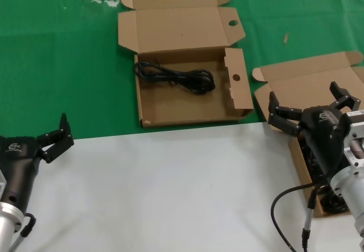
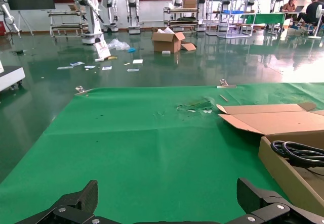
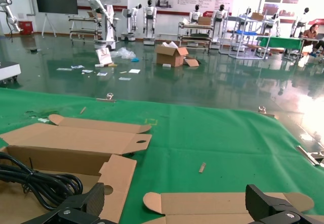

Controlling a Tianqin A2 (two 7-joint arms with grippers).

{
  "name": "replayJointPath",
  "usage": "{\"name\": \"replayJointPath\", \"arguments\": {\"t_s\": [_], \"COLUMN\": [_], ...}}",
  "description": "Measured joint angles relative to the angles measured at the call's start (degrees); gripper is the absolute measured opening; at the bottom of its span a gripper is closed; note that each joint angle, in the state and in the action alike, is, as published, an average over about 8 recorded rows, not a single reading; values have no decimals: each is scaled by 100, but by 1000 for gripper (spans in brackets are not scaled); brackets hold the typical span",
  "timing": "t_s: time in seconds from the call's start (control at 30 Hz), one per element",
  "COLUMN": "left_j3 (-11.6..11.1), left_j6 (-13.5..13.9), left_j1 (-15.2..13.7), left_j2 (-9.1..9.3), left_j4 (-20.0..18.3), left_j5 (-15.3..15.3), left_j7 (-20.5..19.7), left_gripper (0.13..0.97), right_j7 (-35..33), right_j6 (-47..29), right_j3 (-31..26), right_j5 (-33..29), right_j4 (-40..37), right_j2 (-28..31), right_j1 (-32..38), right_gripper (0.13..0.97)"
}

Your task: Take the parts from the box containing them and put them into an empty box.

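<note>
Left end effector (image 1: 56, 137) near left over the white part of the bench (image 1: 170, 189), fingers spread, holding nothing. Right end effector (image 1: 310, 107) near right, fingers spread and unloaded, over the plain-lidded box (image 1: 318, 81); dark cords (image 1: 335, 202) show inside it beneath the arm. Farther off, centre, on the green cloth (image 1: 57, 53): the holed box (image 1: 242, 95), lid back, with one black power cord (image 1: 176, 77) lying in its far half. Beyond the bench, a glossy hall floor with robots on stands (image 3: 104, 16).
</note>
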Motion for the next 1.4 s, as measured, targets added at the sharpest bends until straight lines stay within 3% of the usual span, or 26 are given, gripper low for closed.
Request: {"name": "replayJointPath", "arguments": {"t_s": [1.4], "left_j3": [0], "left_j6": [0], "left_j1": [0], "left_j2": [0], "left_j4": [0], "left_j5": [0], "left_j7": [0], "left_gripper": [966], "right_j7": [0], "right_j6": [0], "right_j3": [0], "right_j5": [0], "right_j4": [0], "right_j2": [0], "right_j1": [0], "right_gripper": [966]}}
